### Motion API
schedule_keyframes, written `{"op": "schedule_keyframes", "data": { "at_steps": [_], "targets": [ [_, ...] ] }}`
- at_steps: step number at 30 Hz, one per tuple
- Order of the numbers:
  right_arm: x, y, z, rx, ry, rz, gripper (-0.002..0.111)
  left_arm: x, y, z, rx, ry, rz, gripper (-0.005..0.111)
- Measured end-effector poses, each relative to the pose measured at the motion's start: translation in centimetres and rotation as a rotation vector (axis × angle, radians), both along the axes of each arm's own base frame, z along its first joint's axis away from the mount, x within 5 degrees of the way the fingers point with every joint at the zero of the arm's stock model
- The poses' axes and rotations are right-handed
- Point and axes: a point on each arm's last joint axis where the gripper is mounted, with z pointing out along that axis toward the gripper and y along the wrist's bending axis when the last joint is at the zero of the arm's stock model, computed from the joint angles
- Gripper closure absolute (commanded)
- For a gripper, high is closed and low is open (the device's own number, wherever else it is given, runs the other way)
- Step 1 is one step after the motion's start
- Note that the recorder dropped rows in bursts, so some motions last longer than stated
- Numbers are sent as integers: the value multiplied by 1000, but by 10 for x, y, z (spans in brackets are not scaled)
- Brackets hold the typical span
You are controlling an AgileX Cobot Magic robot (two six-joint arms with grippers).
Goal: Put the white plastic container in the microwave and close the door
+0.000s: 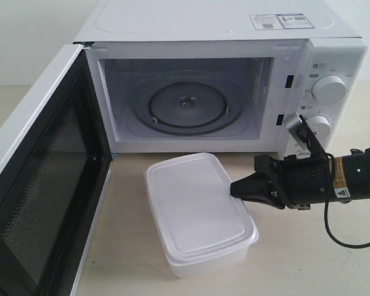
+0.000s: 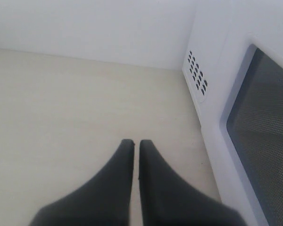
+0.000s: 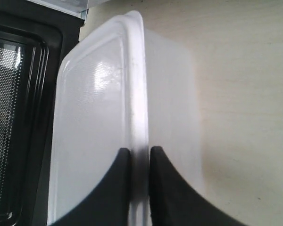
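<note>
White plastic container [image 1: 194, 209] on worktop [image 1: 314, 265], just in front of open microwave [image 1: 333, 55]; long axis approx. toward cavity, slightly skewed; R gripper [image 3: 140, 150] jaws pinched on its right-side rim; L gripper [image 2: 136, 142] jaws together, empty, beyond door [image 1: 43, 185]; R arm nearer.

We see a pale beige tabletop [image 1: 308, 265] with a faint wood grain. On it stands a white boxy countertop microwave [image 1: 222, 24] at the back, and just in front of its open cavity sits a translucent-white rectangular plastic container [image 1: 197, 209], lidded, flat on its base.
</note>
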Motion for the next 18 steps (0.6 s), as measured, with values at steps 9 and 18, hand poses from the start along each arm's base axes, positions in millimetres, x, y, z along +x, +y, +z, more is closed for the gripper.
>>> {"op": "schedule_keyframes", "data": {
  "at_steps": [9,18],
  "targets": [
    [-5,2,1,-13,25,110,92,0,0,0,0,0,0,102],
    [-5,0,-1,-73,37,161,61,0,0,0,0,0,0,102]
  ]
}}
